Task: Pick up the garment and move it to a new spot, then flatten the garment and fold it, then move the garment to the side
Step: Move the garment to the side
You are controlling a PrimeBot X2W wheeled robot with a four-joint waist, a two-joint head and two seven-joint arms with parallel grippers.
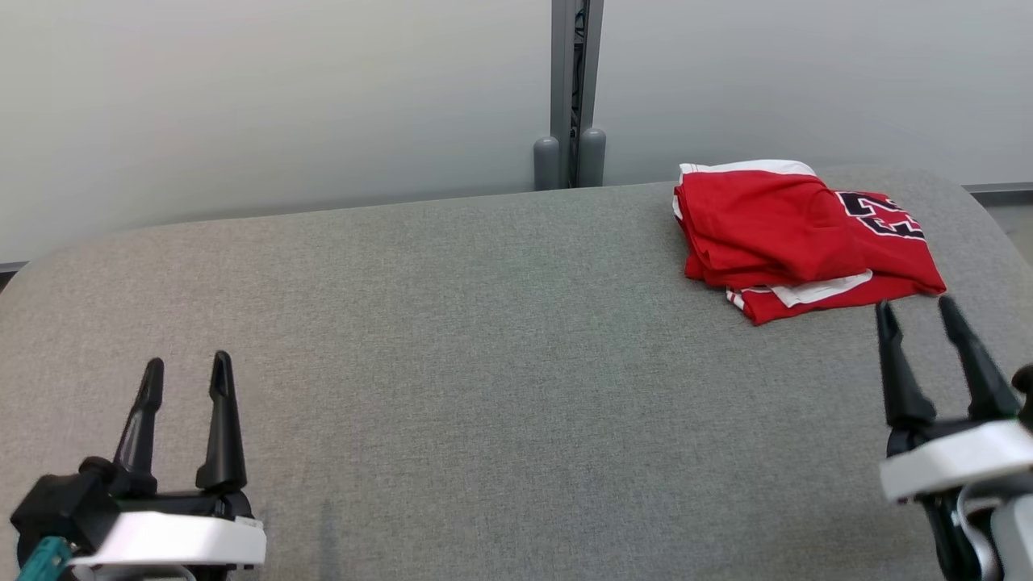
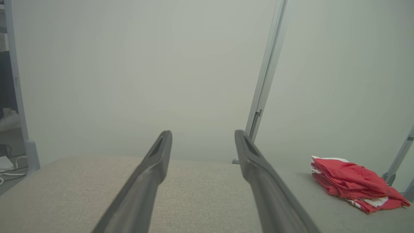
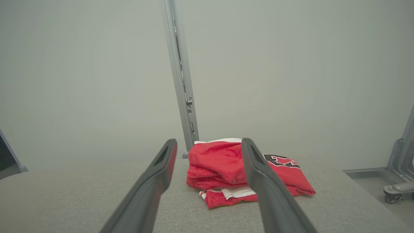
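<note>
Plainly, we saw the garment [image 1: 795, 234] lying as a folded red bundle, with white trim and dark lettering, on the far right part of the table [image 1: 484, 323], close to its rear edge. Our left gripper [image 1: 187, 360] hovered well above the table at the near left, well apart from the garment, its two dark fingers spread and nothing between them. Along that wrist we looked past the parted fingers [image 2: 155, 161] over bare grey cloth, with the garment [image 2: 349, 181] off to the right. Our right gripper [image 1: 916, 303] stood at the near right with its fingertips just short of the garment's near edge, not touching it, and its jaws were wide apart and empty as well. From the right wrist the garment [image 3: 215, 163] sat between and beyond the two fingers [image 3: 265, 181], and one finger hid part of the lettering. A grey post [image 1: 571, 81] rose behind the table against the pale wall [image 1: 242, 97]. At the right edge of that wrist view we made out a metal frame on a caster [image 3: 391, 194] on the floor.
</note>
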